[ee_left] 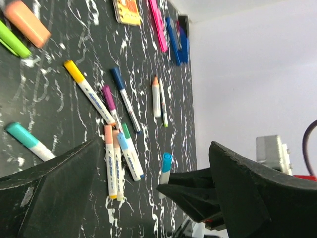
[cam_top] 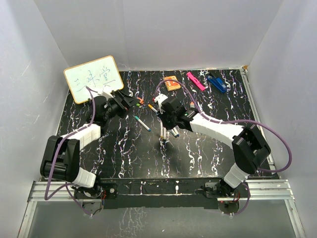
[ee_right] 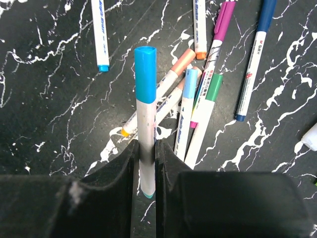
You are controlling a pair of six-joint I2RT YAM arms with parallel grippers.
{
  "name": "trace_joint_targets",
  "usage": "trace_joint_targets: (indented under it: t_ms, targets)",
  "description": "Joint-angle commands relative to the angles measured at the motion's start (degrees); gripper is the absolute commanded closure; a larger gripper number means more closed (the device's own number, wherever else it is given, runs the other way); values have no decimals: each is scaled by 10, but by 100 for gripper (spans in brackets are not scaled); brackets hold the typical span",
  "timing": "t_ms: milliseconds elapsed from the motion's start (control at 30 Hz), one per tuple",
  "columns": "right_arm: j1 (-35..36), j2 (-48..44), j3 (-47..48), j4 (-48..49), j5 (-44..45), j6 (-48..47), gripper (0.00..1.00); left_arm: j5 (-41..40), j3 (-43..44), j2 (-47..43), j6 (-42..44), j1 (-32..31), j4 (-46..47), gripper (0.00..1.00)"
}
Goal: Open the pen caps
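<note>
My right gripper (ee_right: 147, 158) is shut on the white barrel of a pen (ee_right: 147, 124) whose blue cap (ee_right: 145, 74) is on. It holds the pen above a loose pile of capped pens (ee_right: 198, 99). The held pen (ee_left: 166, 168) also shows in the left wrist view, between the wide-apart fingers of my open, empty left gripper (ee_left: 153, 198). From above, the left gripper (cam_top: 132, 102) faces the right gripper (cam_top: 161, 111) over the mat. More pens (ee_left: 89, 91) lie spread on the mat. A peach cap (ee_left: 27, 22) and a green one (ee_left: 12, 39) lie near the left gripper.
A small whiteboard (cam_top: 93, 78) leans at the back left. An orange card (cam_top: 172, 83), a long pink thing (cam_top: 195, 81) and a blue clip (cam_top: 217, 83) lie along the back edge. A single teal-ended pen (cam_top: 142, 123) lies left of the pile (cam_top: 167, 133). White walls surround the black marbled mat.
</note>
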Motion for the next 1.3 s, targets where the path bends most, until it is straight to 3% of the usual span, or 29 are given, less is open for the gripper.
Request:
trace_joint_targets:
  t_ms: [0, 533, 867, 1267]
  targets:
    - [3, -4, 43, 27, -16, 16, 100, 18, 19, 18, -5, -41, 44, 11]
    - [3, -6, 69, 35, -44, 17, 100, 21, 59, 97, -17, -116, 93, 23]
    - [3, -5, 71, 40, -37, 18, 100, 24, 63, 113, -27, -135, 118, 40]
    - [2, 3, 81, 46, -37, 19, 100, 26, 57, 117, -29, -145, 128, 51]
